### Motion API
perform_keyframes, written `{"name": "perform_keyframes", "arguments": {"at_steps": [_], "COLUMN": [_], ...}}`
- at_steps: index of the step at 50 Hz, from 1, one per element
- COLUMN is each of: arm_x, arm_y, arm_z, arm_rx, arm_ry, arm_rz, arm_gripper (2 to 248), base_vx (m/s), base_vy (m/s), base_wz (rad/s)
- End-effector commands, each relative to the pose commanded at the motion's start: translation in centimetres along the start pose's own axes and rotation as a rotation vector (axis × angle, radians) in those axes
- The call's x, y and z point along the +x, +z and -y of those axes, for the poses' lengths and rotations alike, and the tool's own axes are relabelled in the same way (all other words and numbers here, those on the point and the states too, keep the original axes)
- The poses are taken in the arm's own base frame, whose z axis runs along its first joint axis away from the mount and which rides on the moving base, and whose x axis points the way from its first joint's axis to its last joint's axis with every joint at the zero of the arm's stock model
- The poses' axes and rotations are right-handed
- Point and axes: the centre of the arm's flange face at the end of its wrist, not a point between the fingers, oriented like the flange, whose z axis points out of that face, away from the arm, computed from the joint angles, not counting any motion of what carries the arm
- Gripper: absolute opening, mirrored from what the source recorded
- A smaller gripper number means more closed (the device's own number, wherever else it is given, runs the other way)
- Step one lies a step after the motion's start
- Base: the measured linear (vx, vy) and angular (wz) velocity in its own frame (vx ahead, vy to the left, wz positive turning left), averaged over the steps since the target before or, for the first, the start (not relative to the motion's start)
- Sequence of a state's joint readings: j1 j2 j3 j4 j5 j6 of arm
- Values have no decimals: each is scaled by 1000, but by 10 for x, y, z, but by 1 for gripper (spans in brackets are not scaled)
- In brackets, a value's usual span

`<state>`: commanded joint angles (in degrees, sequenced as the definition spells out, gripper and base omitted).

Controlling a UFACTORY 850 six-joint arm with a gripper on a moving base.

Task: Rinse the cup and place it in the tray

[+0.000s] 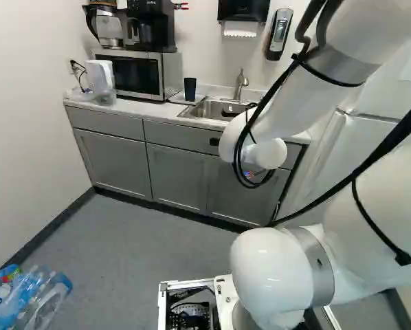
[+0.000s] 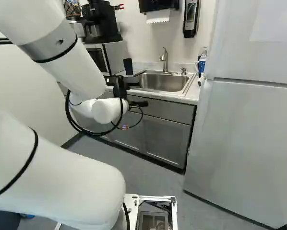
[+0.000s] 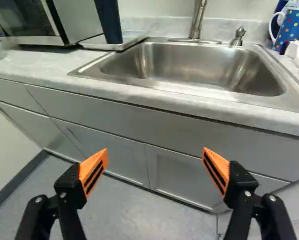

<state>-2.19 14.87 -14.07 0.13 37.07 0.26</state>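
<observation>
The gripper hangs in front of the counter by the sink in the right base view. In the wrist view the gripper stands wide open, its orange-padded fingers apart with nothing between them, facing the cabinet fronts. A tall dark blue cup stands upright on a flat, light tray, between microwave and sink, well ahead of the fingers. The cup shows beside the sink in the left base view. The steel sink has a faucet behind it; no cup shows in its visible basin.
A dotted blue mug and a brush are on the counter past the sink. The microwave carries coffee equipment. A fridge stands at the right. Plastic bottles lie at the lower left. Cabinet fronts face the base.
</observation>
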Motion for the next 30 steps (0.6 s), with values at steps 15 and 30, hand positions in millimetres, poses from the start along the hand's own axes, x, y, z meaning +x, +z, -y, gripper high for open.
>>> {"name": "perform_keyframes", "arguments": {"at_steps": [15,30], "arm_x": [-23,-40], "arm_y": [-11,-20], "arm_z": [5,8], "arm_rx": [15,27], "arm_ry": [-9,-15], "arm_rz": [-36,-63], "arm_gripper": [247,247], "base_vx": [0,0], "base_vy": [0,0], "base_wz": [0,0]}}
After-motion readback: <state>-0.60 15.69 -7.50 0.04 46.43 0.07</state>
